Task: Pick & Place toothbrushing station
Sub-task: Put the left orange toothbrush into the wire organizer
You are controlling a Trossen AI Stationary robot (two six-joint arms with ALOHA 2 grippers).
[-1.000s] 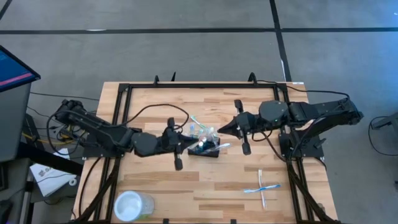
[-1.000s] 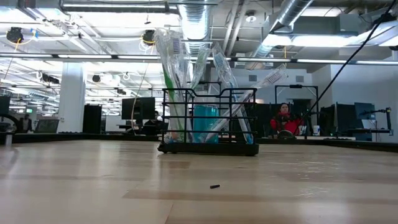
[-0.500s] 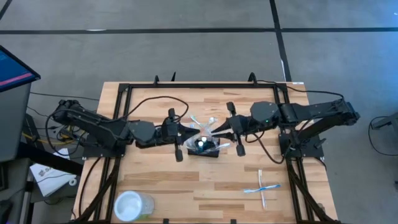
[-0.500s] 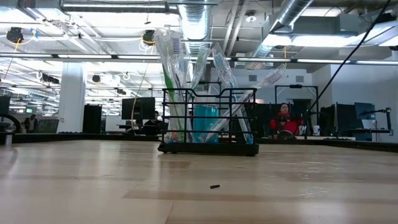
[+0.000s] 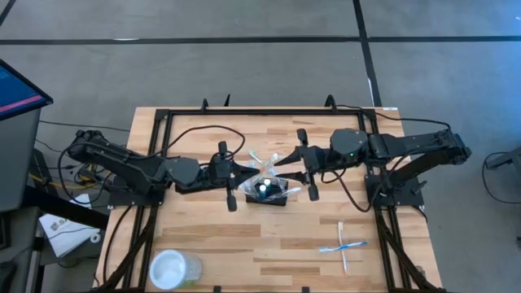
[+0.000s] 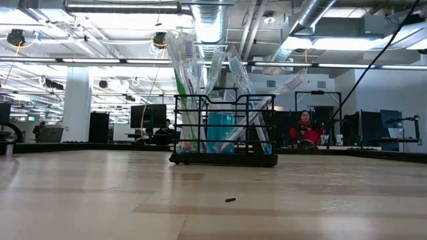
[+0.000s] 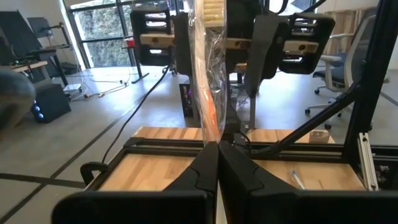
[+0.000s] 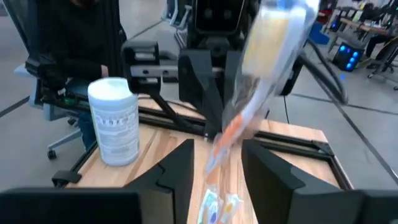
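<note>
From overhead, you cannot make out the contents of the wire caddy [image 5: 268,191]: the wrapped toothbrushes [image 5: 262,165] fanning out of it are too small to count. The left pincer [image 5: 237,181] and right pincer [image 5: 295,173] sit just beside them, and you cannot tell whether either touches a wrapper. In the right wrist view, a wrapped toothbrush [image 8: 261,81] between the fingers [image 8: 177,171] is smeared by blur, its top cut off by the frame. In the left wrist view, a clear wrapper [image 7: 208,74] runs out of the top edge. At surface level, neither pincer shows, and a tiny dark speck [image 6: 229,199] on the surface [image 6: 80,200] cannot be identified.
</note>
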